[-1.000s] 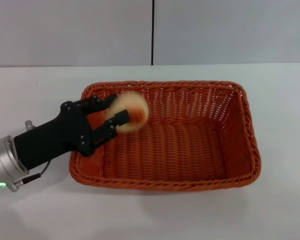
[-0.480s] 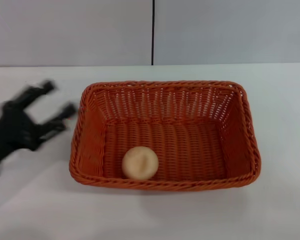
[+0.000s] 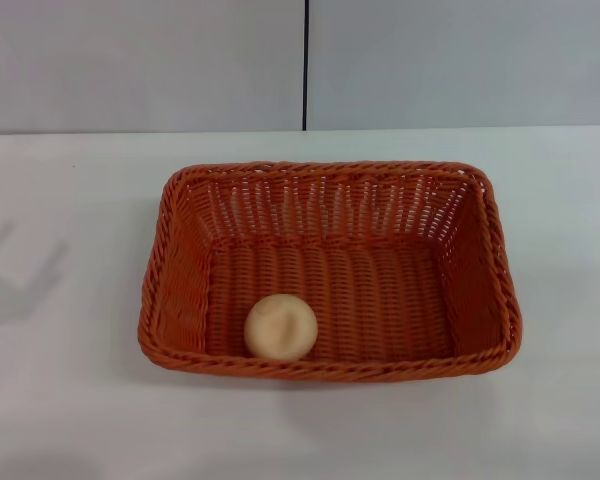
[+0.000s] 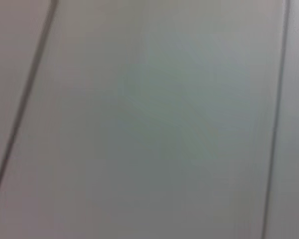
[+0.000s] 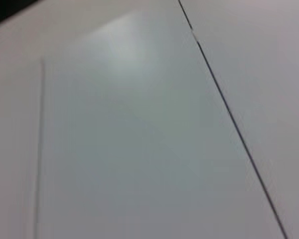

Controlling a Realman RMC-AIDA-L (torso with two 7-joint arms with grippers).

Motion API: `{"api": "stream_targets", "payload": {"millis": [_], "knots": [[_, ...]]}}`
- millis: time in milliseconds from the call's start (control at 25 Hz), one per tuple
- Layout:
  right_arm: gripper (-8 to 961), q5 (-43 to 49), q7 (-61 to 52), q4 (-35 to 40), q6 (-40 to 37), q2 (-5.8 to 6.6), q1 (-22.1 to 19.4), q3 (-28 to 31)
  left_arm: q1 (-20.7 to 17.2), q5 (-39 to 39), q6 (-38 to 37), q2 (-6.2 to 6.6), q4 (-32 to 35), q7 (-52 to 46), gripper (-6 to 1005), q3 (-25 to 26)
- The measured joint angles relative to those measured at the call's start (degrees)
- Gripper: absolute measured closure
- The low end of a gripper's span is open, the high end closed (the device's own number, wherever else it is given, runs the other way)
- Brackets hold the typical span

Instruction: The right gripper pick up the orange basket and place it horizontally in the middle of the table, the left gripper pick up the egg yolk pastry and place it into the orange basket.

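The orange basket (image 3: 330, 270) lies lengthwise across the middle of the white table (image 3: 70, 400) in the head view. The egg yolk pastry (image 3: 280, 327) rests inside it, on the basket floor near the front left corner, its plain cream face up. Neither gripper shows in any view. Both wrist views hold only pale grey panels crossed by dark seams.
A grey wall (image 3: 140, 60) with a vertical dark seam (image 3: 305, 60) stands behind the table's far edge. A faint shadow lies on the tabletop at the far left.
The left gripper let go of the pastry over the basket, drew back to the left and left the view. The pastry dropped to the basket floor and lies still.
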State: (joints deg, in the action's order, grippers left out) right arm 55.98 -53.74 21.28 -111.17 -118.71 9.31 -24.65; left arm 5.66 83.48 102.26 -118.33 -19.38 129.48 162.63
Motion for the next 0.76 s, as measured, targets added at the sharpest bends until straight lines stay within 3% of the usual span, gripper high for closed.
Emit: {"api": "stream_targets", "payload": {"millis": [280, 760], "knots": [[436, 1.16, 10.97, -3.24, 3.85, -0.09, 0.81, -0.21, -0.72, -0.51, -1.75, -0.05, 2.63, 0.75, 175, 1.28], [436, 0.55, 11.16, -9.43, 2.9, -0.27, 1.41, 0.29, 1.41, -0.66, -1.91, 0.25, 3.0, 3.68, 175, 1.29]]}}
